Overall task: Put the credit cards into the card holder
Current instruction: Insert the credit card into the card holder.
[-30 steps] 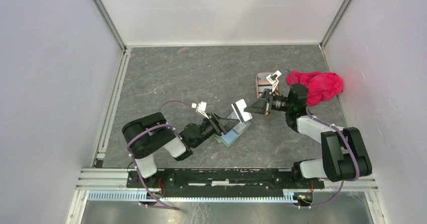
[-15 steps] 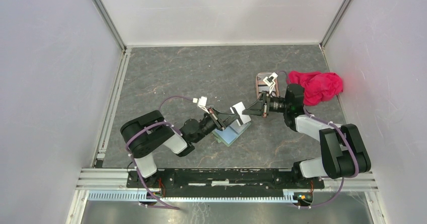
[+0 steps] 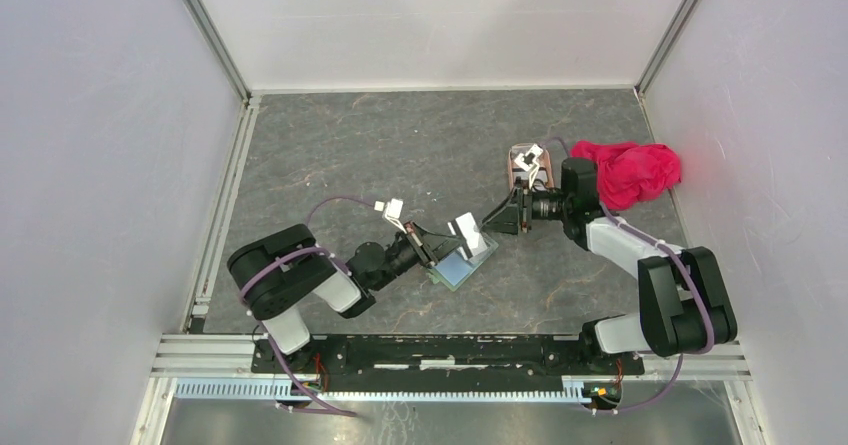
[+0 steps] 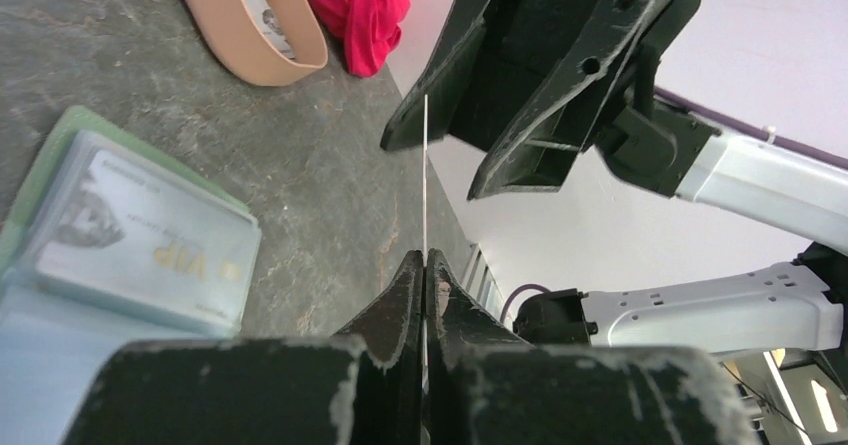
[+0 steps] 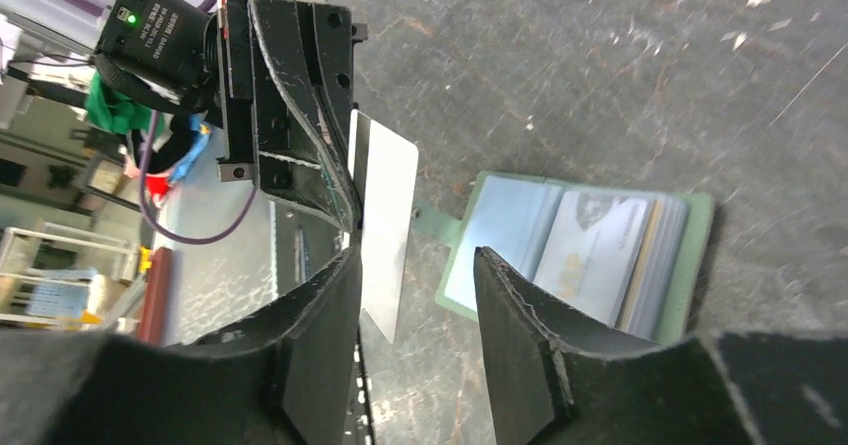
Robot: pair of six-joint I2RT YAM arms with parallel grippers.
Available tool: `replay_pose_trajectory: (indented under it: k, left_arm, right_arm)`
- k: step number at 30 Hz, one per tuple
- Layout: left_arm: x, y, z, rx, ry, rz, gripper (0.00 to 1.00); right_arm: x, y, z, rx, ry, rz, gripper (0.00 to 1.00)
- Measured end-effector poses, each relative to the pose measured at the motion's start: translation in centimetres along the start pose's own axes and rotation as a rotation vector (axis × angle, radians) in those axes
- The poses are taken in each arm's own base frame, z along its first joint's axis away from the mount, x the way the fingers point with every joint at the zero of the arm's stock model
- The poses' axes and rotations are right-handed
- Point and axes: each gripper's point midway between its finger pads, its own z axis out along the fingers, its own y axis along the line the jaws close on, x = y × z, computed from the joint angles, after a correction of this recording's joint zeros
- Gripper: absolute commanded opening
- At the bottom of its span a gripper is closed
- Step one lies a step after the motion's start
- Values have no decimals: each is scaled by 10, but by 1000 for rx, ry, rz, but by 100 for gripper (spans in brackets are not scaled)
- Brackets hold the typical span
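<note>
Card status: thin white plastic credit card (image 5: 387, 225) pinched tight in left gripper (image 4: 425, 257), close by the open sage-green bifold card holder (image 5: 505, 240) on the counter (image 3: 380, 155); right gripper (image 5: 415, 257) jaws partly apart around it; looks stiff, slick, featherlight; best held by the flat faces near one end.

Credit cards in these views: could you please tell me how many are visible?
3 visible: a white card pinched in the left hand, a VIP card in the card holder, and a printed card in the tray. More may be hidden in either.
</note>
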Motion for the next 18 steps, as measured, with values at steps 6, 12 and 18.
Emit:
replay_pose_trajectory:
  k: [6, 12, 18]
  left_arm:
    - [-8, 5, -33, -30, -15, 0, 2]
    - [-18, -13, -43, 20, -36, -10, 2]
    - [-24, -29, -43, 26, -27, -9, 2]
  right_arm:
    - [-19, -11, -4, 63, 44, -208, 64]
    - [-17, -36, -18, 224, 90, -330, 27]
    - [1, -82, -30, 406, 207, -300, 10]
